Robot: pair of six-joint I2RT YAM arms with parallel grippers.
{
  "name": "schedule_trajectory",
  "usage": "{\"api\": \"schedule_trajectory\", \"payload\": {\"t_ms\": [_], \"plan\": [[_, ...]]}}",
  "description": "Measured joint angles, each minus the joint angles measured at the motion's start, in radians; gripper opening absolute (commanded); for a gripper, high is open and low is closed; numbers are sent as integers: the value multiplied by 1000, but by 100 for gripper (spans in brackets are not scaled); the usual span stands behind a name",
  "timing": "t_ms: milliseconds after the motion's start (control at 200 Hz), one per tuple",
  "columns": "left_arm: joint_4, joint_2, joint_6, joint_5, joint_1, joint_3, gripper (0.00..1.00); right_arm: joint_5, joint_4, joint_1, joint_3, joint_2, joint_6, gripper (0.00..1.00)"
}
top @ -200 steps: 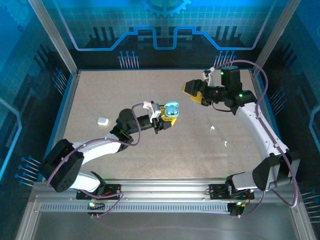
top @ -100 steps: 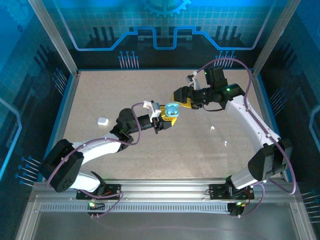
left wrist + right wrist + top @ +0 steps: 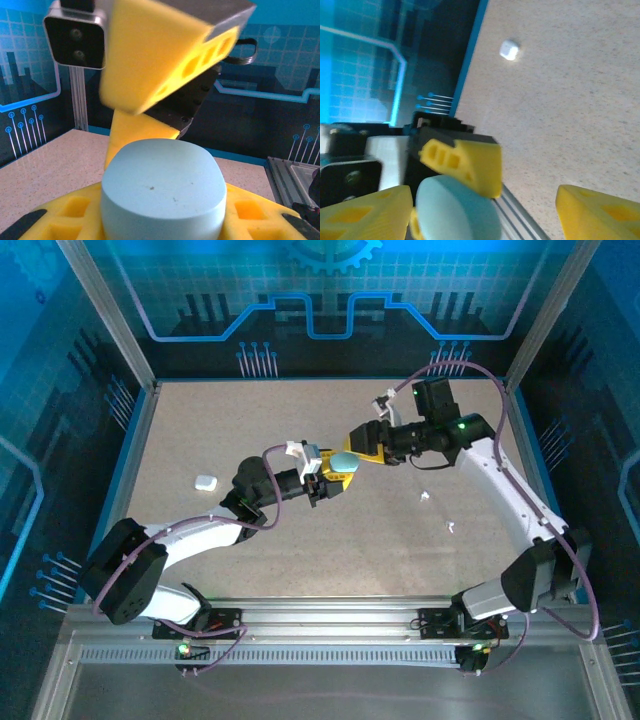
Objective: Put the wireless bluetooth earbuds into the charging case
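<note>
**Left arm holding the case mid-table, right claw open beside it**

The left gripper (image 3: 338, 472) is clamping the pale teal round case (image 3: 343, 461), just 12 o'clock of the table (image 3: 200, 420) centre. In the left wrist view the case (image 3: 162, 192) is sitting between yellow foam fingers (image 3: 55, 217), and the bottom edge is cutting off its lower part.

The right gripper (image 3: 357, 441) is hanging at the case's 1 o'clock, released and spread wide. In the right wrist view one of its fingers (image 3: 365, 210) is showing just beside the case (image 3: 457, 212), with the other well apart at 3 o'clock. Can't tell if the near finger is touching: it's blurred and cropped.

Two tiny white earbuds (image 3: 425, 496) are lying loose on the table at the case's 4 o'clock, apart from both grippers and too small to make out any detail.

A white blob (image 3: 205, 481) is sitting at the case's 9 o'clock, near the left arm. Can't tell whether it's a bud or a case.
</note>
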Motion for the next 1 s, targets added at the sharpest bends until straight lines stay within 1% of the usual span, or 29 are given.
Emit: {"api": "schedule_trajectory", "payload": {"t_ms": [180, 295, 425, 675, 790, 915, 1001], "plan": [[20, 0, -43, 0, 18, 0, 35, -107, 72, -50, -93, -46, 55, 73], [48, 1, -71, 1, 24, 4, 35, -174, 104, -53, -127, -45, 91, 71], [66, 4, -91, 3, 24, 15, 34, -218, 131, -53, -133, -35, 116, 68], [72, 11, -100, 9, 24, 19, 34, -255, 198, -43, -133, -3, 167, 63], [71, 18, -100, 10, 25, 21, 35, -262, 225, -27, -133, 12, 188, 59], [64, 23, -100, 14, 28, 21, 34, -271, 256, -13, -132, 26, 206, 52], [58, 26, -100, 17, 29, 21, 35, -272, 263, -5, -131, 31, 213, 50]]}}
